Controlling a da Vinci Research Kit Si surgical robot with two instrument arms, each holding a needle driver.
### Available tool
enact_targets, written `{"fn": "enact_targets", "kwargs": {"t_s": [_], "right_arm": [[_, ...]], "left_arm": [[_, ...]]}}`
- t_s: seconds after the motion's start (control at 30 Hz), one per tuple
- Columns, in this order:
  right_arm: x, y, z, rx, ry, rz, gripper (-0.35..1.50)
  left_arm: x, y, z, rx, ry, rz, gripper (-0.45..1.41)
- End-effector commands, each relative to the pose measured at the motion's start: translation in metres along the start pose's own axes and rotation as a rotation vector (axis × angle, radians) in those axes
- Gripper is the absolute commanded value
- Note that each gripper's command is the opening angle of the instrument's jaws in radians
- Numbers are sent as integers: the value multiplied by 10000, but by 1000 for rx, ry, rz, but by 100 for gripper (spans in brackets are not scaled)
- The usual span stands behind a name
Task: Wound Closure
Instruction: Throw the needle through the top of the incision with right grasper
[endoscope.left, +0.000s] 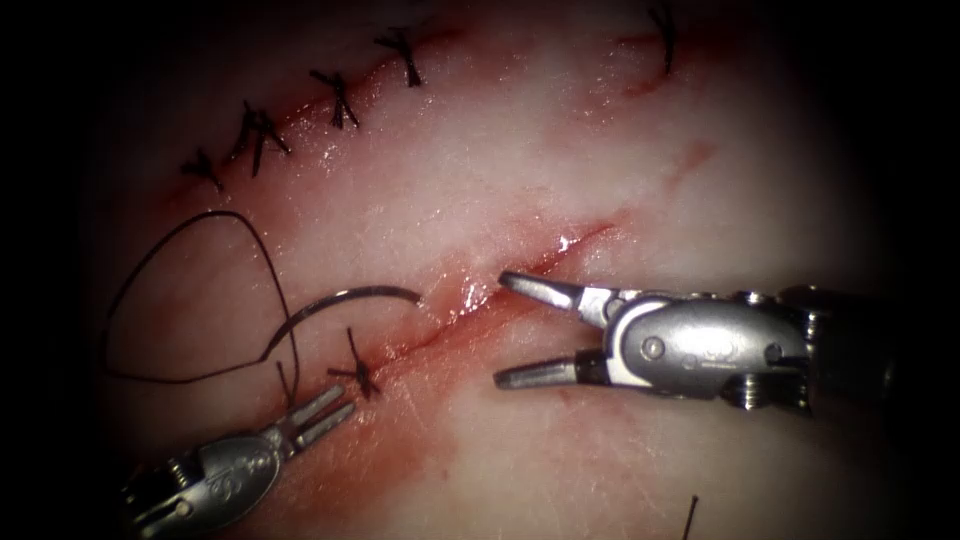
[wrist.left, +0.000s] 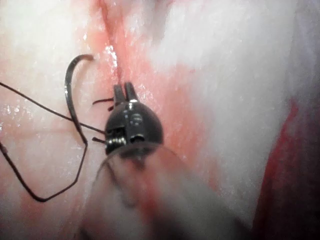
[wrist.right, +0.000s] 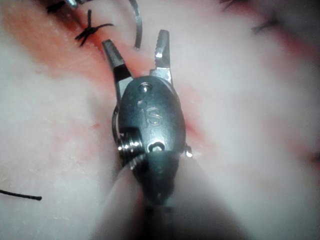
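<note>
The curved needle (endoscope.left: 345, 300) lies loose on the tissue (endoscope.left: 500, 160) left of the cut (endoscope.left: 470, 300), held by neither tool. Its tip points at the cut's edge; whether it has entered I cannot tell. Black thread (endoscope.left: 190, 300) runs from its tail in a wide loop to the left. My right tool (endoscope.left: 502, 330) stands wide open across the cut, one jaw at the cut's lip, holding nothing. My left tool (endoscope.left: 330, 408) sits slightly open and empty beside a tied stitch (endoscope.left: 358, 372). The left wrist view shows its jaws (wrist.left: 125, 91) beside the needle (wrist.left: 70, 95). The right wrist view shows the spread jaws (wrist.right: 137, 50) below the needle (wrist.right: 136, 20).
Several tied stitches (endoscope.left: 335, 95) close a second cut at the upper left, and one more (endoscope.left: 663, 35) sits at the upper right. A cut thread end (endoscope.left: 690, 515) lies at the lower right. Red fluid wets the tissue along the cut.
</note>
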Motion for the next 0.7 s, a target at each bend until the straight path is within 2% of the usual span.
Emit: {"fn": "enact_targets", "kwargs": {"t_s": [0.03, 0.13, 0.23, 0.37, 0.47, 0.6, 0.7], "right_arm": [[-10, 6, 1, 6, 22, 28, 135], [-18, 13, -6, 16, 64, 80, 133], [-25, 19, -11, 22, 80, 102, 133], [-36, 30, -19, 39, 76, 113, 133], [-42, 36, -25, 47, 77, 124, 133], [-47, 40, -32, 58, 81, 135, 131], [-47, 41, -35, 62, 82, 140, 131]], "left_arm": [[0, -5, 6, -38, 25, -6, -30], [9, -18, -1, -138, 103, -40, -27], [21, -28, -5, -217, 171, -60, -8], [46, -38, -7, -251, 184, -86, 19], [69, -43, -10, -262, 193, -47, 27], [94, -53, -11, -259, 188, -14, 51], [103, -64, -9, -255, 180, -10, 56]]}}
